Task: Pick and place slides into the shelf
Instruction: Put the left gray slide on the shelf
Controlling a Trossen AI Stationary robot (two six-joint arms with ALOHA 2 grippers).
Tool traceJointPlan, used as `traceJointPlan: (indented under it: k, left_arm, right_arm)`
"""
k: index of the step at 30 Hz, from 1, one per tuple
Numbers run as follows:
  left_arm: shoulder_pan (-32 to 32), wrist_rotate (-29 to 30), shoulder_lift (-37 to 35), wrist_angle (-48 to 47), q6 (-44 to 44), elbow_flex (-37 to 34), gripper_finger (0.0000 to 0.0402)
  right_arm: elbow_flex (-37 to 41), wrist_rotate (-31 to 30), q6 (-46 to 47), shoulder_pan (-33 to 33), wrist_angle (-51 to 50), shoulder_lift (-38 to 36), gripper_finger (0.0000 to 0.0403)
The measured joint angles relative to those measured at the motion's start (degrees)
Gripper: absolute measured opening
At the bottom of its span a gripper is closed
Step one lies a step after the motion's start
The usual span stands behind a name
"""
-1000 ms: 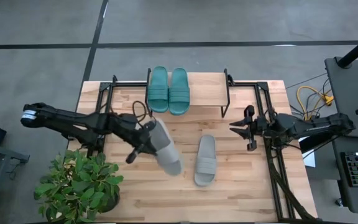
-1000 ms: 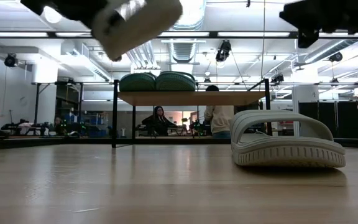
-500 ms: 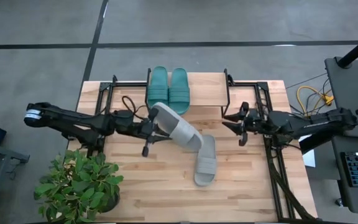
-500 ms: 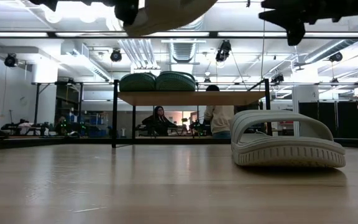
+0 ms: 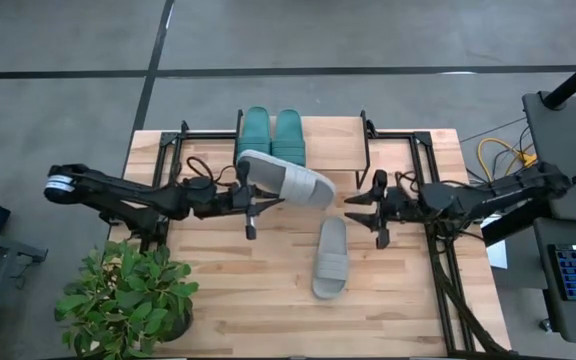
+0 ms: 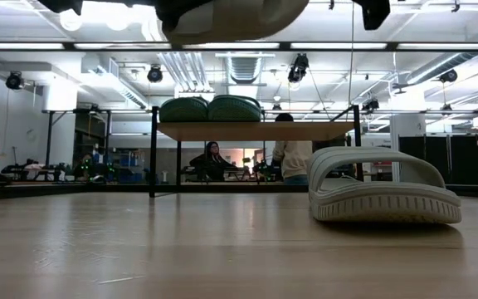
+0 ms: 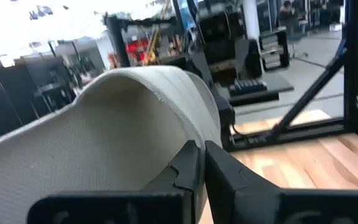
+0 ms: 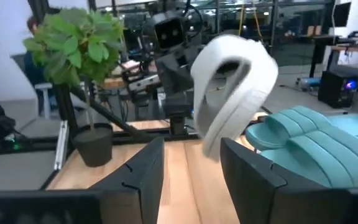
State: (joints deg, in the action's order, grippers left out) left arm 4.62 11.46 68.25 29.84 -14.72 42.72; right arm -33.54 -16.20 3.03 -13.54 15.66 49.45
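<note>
My left gripper (image 5: 253, 203) is shut on a light grey slide (image 5: 288, 178) and holds it in the air in front of the shelf (image 5: 330, 150), in front of the teal pair and reaching a little past it to the right. Two teal slides (image 5: 271, 140) lie side by side, soles down, on the shelf's left half. The second grey slide (image 5: 330, 257) rests sole down on the table; it also shows in the low view (image 6: 384, 187). My right gripper (image 5: 360, 211) is open and empty, right of the held slide and above the table. In the right wrist view the held slide (image 8: 232, 74) shows end-on ahead of the open fingers. My left gripper pinches the grey slide's side edge (image 7: 182, 127) between its two fingers, near the slide's middle. The fingers come level from the table's left. The slide is lifted clear of the table and reaches right from the gripper, tipped partly onto its side.
A potted plant (image 5: 128, 295) stands at the table's near left corner. Black metal frames (image 5: 423, 170) flank the shelf on both sides. The shelf's right half (image 5: 333, 140) is bare wood. People stand in the room behind the table (image 6: 293, 154).
My left gripper has gone toward the far edge and the shelf and has turned, still shut. The grey slide has swung from pointing toward the near right to lying across in front of the shelf, and has risen. My right gripper has gone toward the table's left, still open.
</note>
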Motion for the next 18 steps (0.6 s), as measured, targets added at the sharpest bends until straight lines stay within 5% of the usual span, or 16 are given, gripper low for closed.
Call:
traceJointPlan:
  k: [5,18]
  left_arm:
    - [0.04,-0.06,2.21,5.07,-2.77,0.02,0.0]
    - [0.07,0.3,8.63,13.92,-8.42,0.0,0.0]
  right_arm:
    - [-1.49,-6.43,-3.54,-0.97,0.04,2.04,0.0157]
    - [-1.27,-11.76,-6.32,-0.94,2.16,2.04,0.0155]
